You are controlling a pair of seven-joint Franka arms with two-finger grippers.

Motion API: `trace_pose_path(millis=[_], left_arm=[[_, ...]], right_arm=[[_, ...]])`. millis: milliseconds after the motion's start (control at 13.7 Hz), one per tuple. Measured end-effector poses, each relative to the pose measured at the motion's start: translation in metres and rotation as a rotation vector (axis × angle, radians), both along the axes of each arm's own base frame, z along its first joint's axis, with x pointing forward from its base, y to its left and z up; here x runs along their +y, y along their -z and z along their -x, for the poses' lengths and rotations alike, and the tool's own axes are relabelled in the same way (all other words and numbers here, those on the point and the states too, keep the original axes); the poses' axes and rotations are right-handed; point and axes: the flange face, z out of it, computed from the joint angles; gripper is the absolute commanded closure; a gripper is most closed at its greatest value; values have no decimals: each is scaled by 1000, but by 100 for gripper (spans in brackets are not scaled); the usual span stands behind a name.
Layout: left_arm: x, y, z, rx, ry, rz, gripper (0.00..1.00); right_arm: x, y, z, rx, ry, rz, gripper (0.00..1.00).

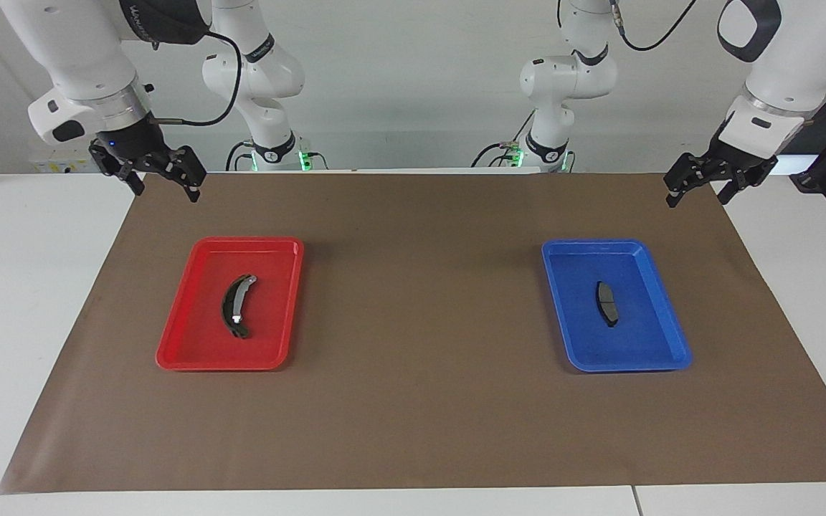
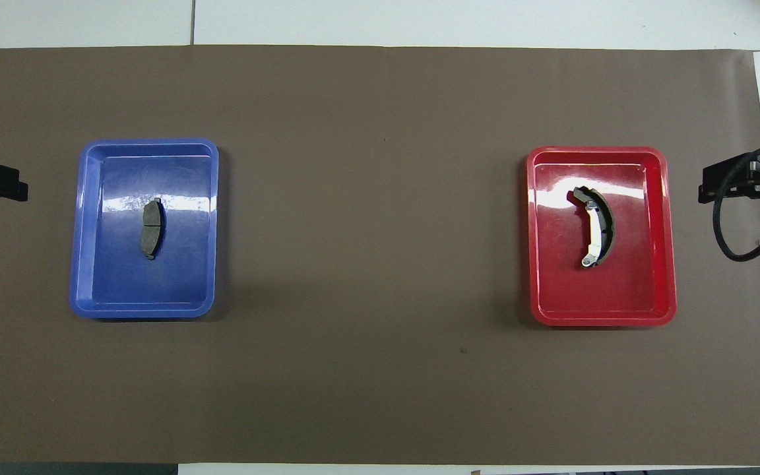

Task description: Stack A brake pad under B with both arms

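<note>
The right hand (image 1: 162,185) is hanging in the air over the brown mat's (image 1: 413,401) edge at the right arm's end of the worktop (image 1: 19,287), fingers spread wide and gripping nothing. Next along, the red tray (image 1: 191,355) is sitting flat on the mat, and B (image 1: 236,306), the long black crescent shoe, is lying in the middle of it. Its long axis is running roughly toward and away from the robots, with the shiny silver tip pointing at the robots' end and the curve bulging toward the right arm's end of the worktop.

Well apart from it, the blue tray (image 1: 571,355) is holding the A brake pad (image 1: 606,303), lying flat near the centre, its long axis also running toward and away from the robots, groove crossing the middle.

The left hand (image 1: 696,190) is hovering over the mat's edge at the left arm's end, also released and empty.
</note>
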Motion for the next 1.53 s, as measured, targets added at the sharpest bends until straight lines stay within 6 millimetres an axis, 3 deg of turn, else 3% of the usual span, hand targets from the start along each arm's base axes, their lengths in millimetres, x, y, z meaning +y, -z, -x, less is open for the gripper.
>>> trace_pose_path(millis=[438, 657, 1021, 1532], left_arm=[[-6, 10, -2, -5, 35, -1, 1], [-8, 35, -4, -41, 80, -3, 1], [-18, 115, -6, -60, 107, -2, 1], [-29, 254, -13, -51, 130, -1, 1]], right_arm=[[1, 0, 0, 0, -2, 0, 0], [1, 0, 0, 0, -3, 0, 0], [1, 0, 0, 0, -3, 0, 0], [1, 0, 0, 0, -3, 0, 0]])
